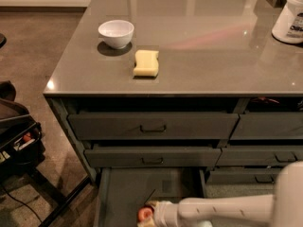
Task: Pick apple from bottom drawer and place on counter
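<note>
The small red apple [144, 215] is held up above the floor of the open bottom drawer [132, 188], near its front edge at the bottom of the camera view. My gripper [147, 214] reaches in from the right on a white arm [218, 209], and its pale fingers close around the apple. The apple is partly hidden by the fingers. The glossy grey-brown counter [203, 46] lies above the drawers.
On the counter are a white bowl [116, 32], a pale yellow sponge [146, 63] and a white container [291, 18] at the far right. Two shut drawer fronts [151, 126] overhang the open drawer. A dark stand [16, 136] is on the floor to the left.
</note>
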